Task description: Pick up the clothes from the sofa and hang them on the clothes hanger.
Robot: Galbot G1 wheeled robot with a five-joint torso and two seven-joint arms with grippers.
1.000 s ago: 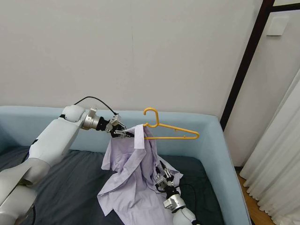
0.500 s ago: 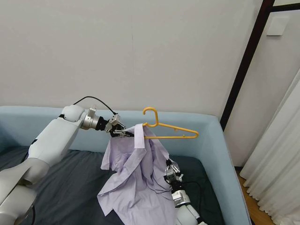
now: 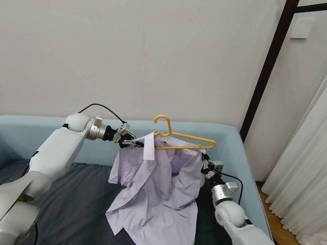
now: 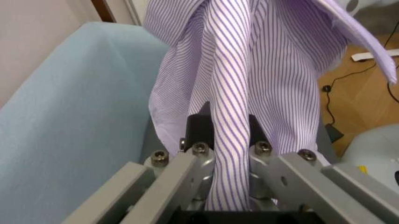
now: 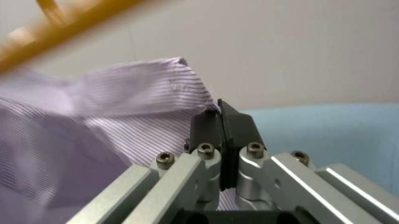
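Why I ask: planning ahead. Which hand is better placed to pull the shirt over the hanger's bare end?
Probably right: the right hand is shut on the shirt just below the hanger's bare end; the left hand grips the shirt at the other end.

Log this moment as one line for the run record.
left gripper: shut on lilac striped shirt near collar | right gripper: shut on shirt edge | yellow plastic hanger: partly covered by shirt, above pale blue sofa
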